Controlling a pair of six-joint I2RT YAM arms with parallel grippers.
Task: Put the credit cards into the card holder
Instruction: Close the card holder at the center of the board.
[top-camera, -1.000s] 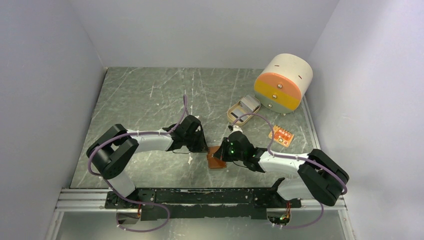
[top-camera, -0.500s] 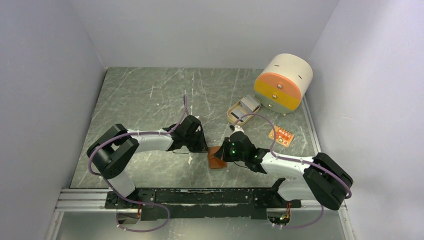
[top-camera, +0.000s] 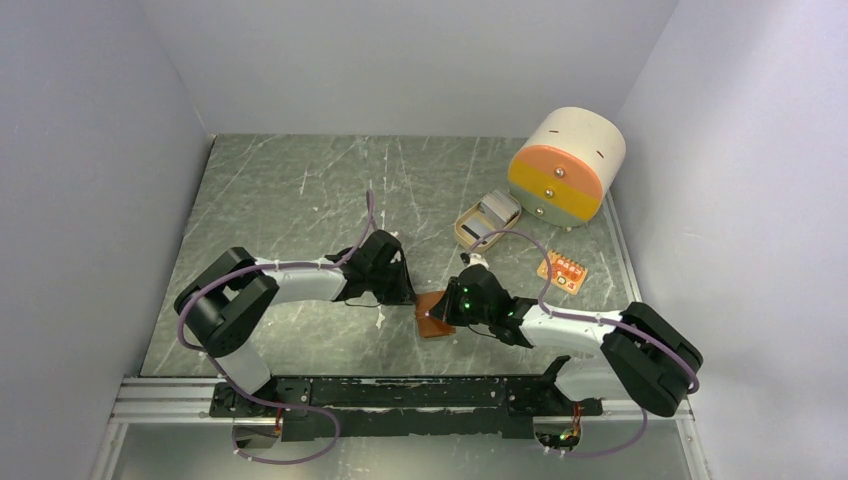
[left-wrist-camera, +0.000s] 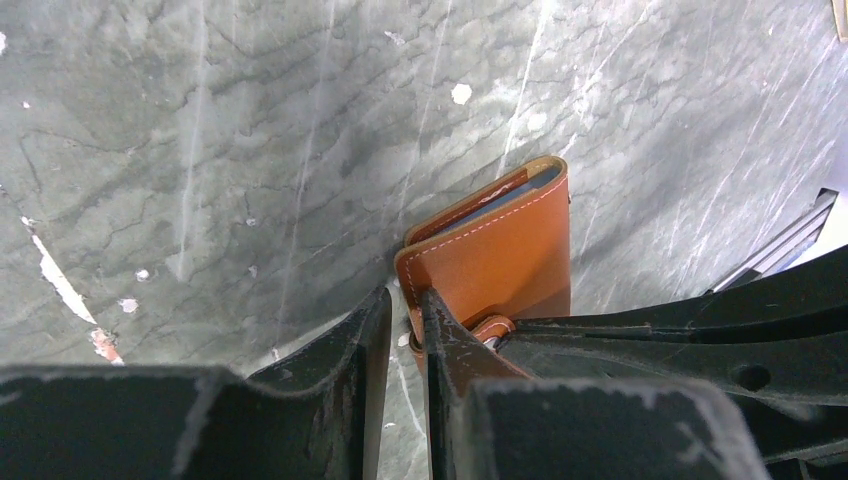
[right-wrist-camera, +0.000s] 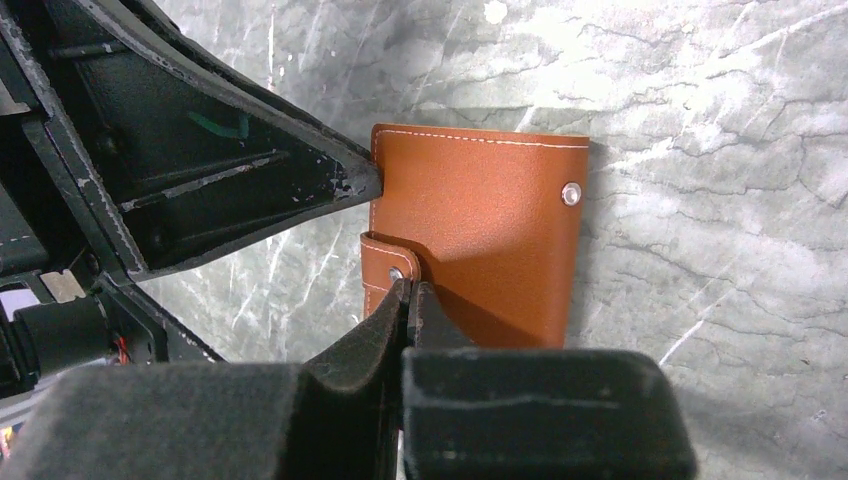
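Slight rightward drift of right arm's (top-camera: 585, 330) elbow; marginal shift of card holder (top-camera: 433, 318).

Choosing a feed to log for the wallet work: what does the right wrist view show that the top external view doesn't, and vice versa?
Only the right wrist: the metal snap stud, white stitching, and the shut right tool with its tips at the strap tab. Only the top external: the drum box, the tan dish holding pale credit cards, a small orange board. Both: the brown card holder folded on the table, the left tool at its edge.
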